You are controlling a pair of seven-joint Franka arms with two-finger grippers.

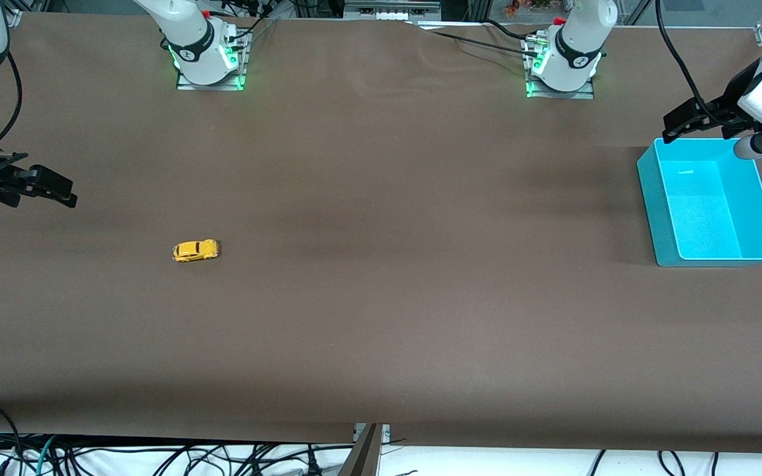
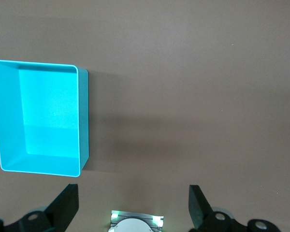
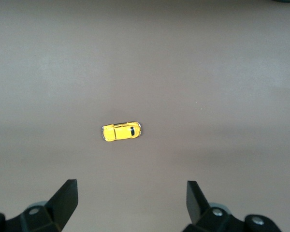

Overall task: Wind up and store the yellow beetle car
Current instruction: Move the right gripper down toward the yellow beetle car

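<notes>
1. the yellow beetle car [image 1: 195,250] stands on its wheels on the brown table [image 1: 381,297], toward the right arm's end, with bare table all around it.
2. in the right wrist view the yellow beetle car [image 3: 122,131] is seen from above, with its dark windows on the roof side, and nothing touches it.
3. the right gripper [image 1: 57,192] hangs in the air over the table edge at the right arm's end, apart from the car. its two fingers [image 3: 64,199] are spread wide and hold nothing.
4. the teal bin [image 1: 652,198] sits on the table at the left arm's end, well apart from the car. it is a rectangular open box and its inside shows only the bright floor.
5. the left gripper [image 1: 675,125] hangs in the air over the table just beside the corner of the bin that lies toward the robots' bases. its fingers [image 2: 67,203] are also spread wide, with nothing between them.
6. in the left wrist view the teal bin [image 2: 84,121] lies beside the gap of the fingers, not under it.
7. the two arm bases [image 1: 209,59] stand at the table edge farthest from the front camera, each with green lights.
</notes>
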